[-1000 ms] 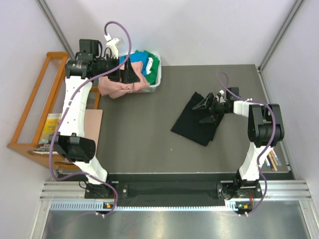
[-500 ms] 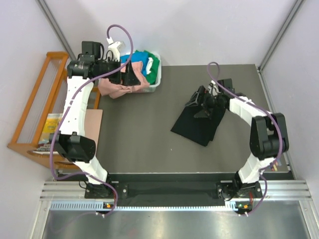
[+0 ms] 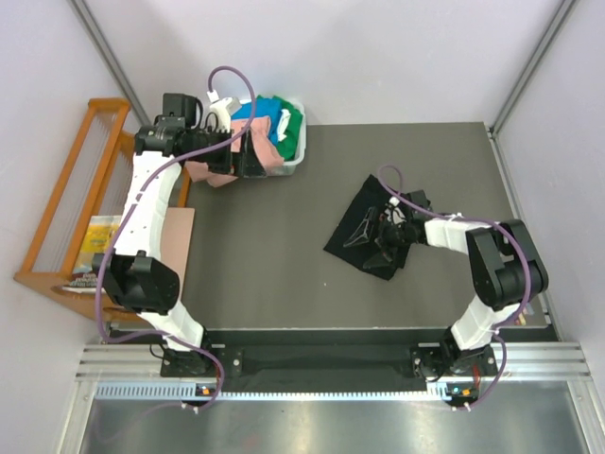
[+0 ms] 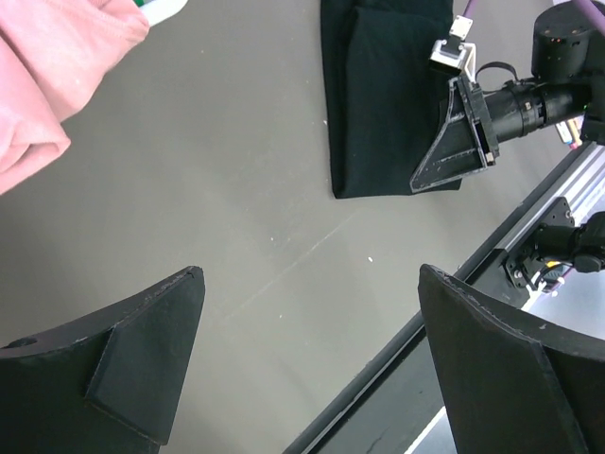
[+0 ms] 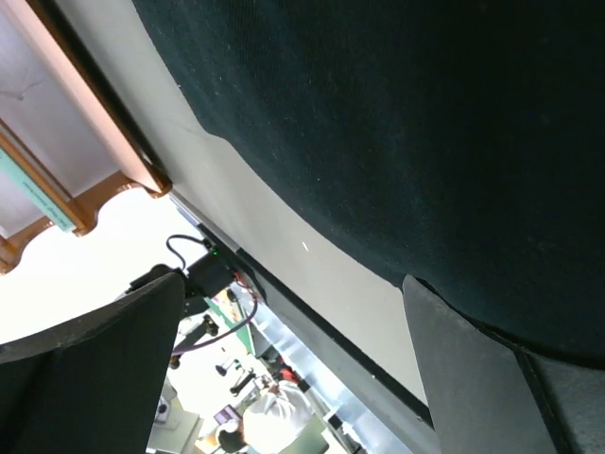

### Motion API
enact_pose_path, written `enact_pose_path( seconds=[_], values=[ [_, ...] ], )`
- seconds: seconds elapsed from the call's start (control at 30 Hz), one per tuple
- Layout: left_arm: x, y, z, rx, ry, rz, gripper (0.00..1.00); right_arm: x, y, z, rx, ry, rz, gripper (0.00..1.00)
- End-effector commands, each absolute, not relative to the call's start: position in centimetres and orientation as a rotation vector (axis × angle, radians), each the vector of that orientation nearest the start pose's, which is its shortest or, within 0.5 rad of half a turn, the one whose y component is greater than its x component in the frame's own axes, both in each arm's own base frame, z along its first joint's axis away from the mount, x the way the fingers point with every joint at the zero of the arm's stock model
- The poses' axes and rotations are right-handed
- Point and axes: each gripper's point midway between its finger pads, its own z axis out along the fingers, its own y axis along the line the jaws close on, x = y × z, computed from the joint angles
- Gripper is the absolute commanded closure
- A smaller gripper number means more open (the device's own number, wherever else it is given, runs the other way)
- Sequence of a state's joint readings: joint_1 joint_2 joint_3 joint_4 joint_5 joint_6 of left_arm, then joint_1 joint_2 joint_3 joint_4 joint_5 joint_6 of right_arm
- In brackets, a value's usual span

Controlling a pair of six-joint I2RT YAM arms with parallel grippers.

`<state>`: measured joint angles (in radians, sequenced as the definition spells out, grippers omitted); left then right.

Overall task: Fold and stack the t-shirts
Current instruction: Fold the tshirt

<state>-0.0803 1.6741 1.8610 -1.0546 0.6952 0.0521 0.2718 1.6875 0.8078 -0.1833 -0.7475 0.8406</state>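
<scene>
The right fingers (image 5: 95,359) hover spread over the folded black t-shirt (image 3: 364,200) on the worktop (image 3: 265,265). The left fingers (image 4: 123,359), also apart and empty, hang beside the pink t-shirt (image 4: 38,85) spilling from the bin (image 3: 297,151); best pinch a single layer near its edge.

The black shirt (image 5: 425,113) is matt, finely woven cloth; the pink shirt (image 4: 38,85) is soft, slightly fuzzy cloth. The worktop (image 4: 236,189) is dull grey, faintly scratched. The bin (image 3: 296,156) is smooth white plastic, the rack (image 3: 109,103) varnished wood.
</scene>
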Motion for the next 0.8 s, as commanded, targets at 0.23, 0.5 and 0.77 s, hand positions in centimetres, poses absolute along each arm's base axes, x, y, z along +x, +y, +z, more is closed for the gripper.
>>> enact_pose_path(
  seconds=[0.23,0.5,0.77],
  values=[
    [36.2,-13.6,32.0,0.503,2.199,-0.809,0.01,32.8,21.9,15.1,0.361,2.517,1.384,0.00],
    [36.0,-13.3,32.4,0.499,2.196,-0.793,0.01,36.0,22.1,8.8,0.474,2.595,1.386,0.00],
    [35.5,-12.9,32.9,0.504,2.189,-0.786,0.01,36.0,21.2,2.5,0.594,2.661,1.376,0.00]
  ],
)
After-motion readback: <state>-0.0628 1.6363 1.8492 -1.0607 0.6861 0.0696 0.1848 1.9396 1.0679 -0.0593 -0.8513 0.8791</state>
